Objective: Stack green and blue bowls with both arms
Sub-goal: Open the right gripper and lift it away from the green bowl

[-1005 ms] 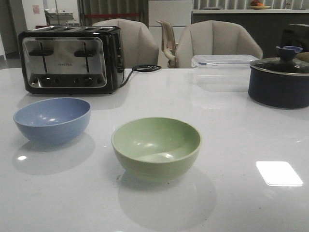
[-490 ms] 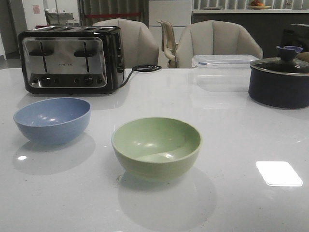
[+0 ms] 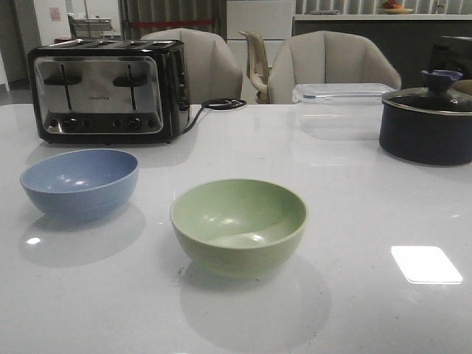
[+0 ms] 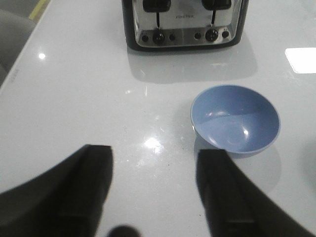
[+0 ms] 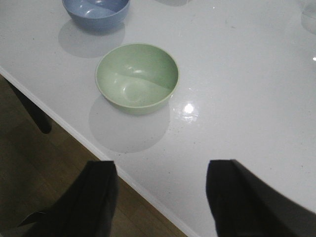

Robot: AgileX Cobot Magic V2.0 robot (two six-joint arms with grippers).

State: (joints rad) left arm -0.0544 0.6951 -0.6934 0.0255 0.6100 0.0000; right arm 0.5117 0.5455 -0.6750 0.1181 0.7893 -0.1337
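Observation:
The pale green bowl [image 3: 239, 225] stands upright and empty on the white table, near the front middle. The grey-blue bowl [image 3: 80, 182] stands upright and empty to its left, apart from it, in front of the toaster. Neither gripper shows in the front view. In the left wrist view my left gripper [image 4: 154, 160] is open and empty above bare table, with the blue bowl [image 4: 235, 119] just beyond its right finger. In the right wrist view my right gripper [image 5: 161, 173] is open and empty over the table's front edge, short of the green bowl [image 5: 137, 77]; the blue bowl [image 5: 96, 11] lies beyond it.
A chrome and black toaster [image 3: 109, 90] stands at the back left with its cord trailing right. A clear lidded plastic box [image 3: 343, 108] and a dark lidded pot [image 3: 428, 122] stand at the back right. Chairs stand behind the table. The table's front edge [image 5: 84, 139] drops to wooden floor.

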